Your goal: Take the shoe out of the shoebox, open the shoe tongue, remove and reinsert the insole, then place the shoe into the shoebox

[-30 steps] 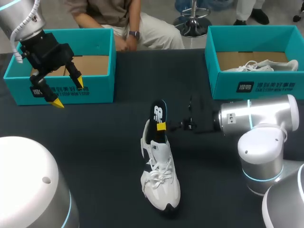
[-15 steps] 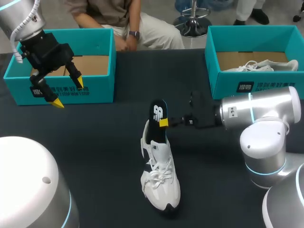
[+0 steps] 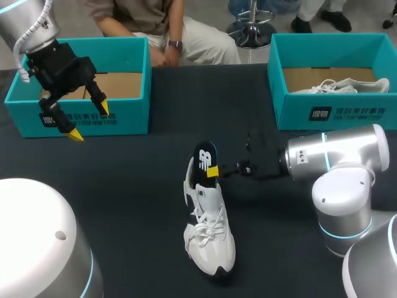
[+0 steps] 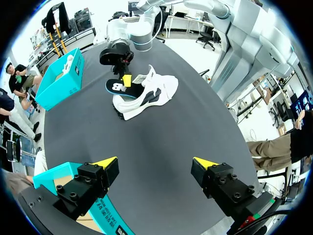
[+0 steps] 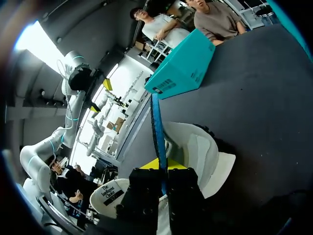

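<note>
Shoe (image 3: 208,230): white, lying mid-tabletop (image 3: 124,186), outside the shoebox (image 3: 124,118).
Insole (image 3: 205,162): dark, partly in the heel opening, rear end raised.
Right pincer (image 3: 213,171): pinching the insole's edge.
Left pincer (image 3: 89,121): spread, empty, over the shoebox.
Recommendation: keep the insole aligned with the shoe's length. The shoe is unrestrained and may slide.

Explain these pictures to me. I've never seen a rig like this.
Two robot arms work at a dark table. One picture looks down from above; the other two come from a camera on each arm's wrist. The left gripper, open and holding nothing, hangs in front of a teal box. The right gripper is shut on a dark insole that sticks out of the white shoe in the middle. A second box at the right holds another shoe.
</note>
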Robot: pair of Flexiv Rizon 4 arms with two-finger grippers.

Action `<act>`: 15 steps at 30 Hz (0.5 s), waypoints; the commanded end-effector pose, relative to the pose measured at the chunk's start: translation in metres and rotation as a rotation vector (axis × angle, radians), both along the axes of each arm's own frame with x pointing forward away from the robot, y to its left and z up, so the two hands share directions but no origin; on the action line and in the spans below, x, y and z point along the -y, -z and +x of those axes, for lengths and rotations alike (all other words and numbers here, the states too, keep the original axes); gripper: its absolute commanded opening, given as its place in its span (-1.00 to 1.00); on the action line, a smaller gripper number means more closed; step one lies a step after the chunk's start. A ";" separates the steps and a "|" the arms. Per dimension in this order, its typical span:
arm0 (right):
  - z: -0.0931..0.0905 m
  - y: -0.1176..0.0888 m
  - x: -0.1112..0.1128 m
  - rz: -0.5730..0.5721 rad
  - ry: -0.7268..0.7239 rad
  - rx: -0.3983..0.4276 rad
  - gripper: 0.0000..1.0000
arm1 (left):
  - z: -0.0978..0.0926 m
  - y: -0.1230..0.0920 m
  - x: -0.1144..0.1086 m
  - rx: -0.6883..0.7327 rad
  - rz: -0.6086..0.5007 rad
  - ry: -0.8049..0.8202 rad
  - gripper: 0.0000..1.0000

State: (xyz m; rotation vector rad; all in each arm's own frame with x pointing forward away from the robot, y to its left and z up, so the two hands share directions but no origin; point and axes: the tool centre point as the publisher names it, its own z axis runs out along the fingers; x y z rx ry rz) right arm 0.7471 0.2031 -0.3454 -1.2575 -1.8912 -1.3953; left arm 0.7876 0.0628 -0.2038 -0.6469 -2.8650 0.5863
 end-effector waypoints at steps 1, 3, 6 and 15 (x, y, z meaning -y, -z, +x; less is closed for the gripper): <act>-0.011 0.009 -0.003 0.016 0.023 -0.002 -1.00 | 0.000 0.000 0.000 0.000 0.002 0.000 1.00; -0.014 0.012 -0.004 0.019 0.024 -0.009 -1.00 | 0.000 0.000 0.000 0.000 0.002 0.000 1.00; -0.017 0.014 -0.004 0.021 0.025 -0.017 -1.00 | 0.000 0.000 0.000 0.000 0.002 0.000 1.00; -0.018 0.016 -0.002 0.009 0.028 -0.032 -1.00 | 0.000 0.000 0.000 0.000 0.002 0.000 1.00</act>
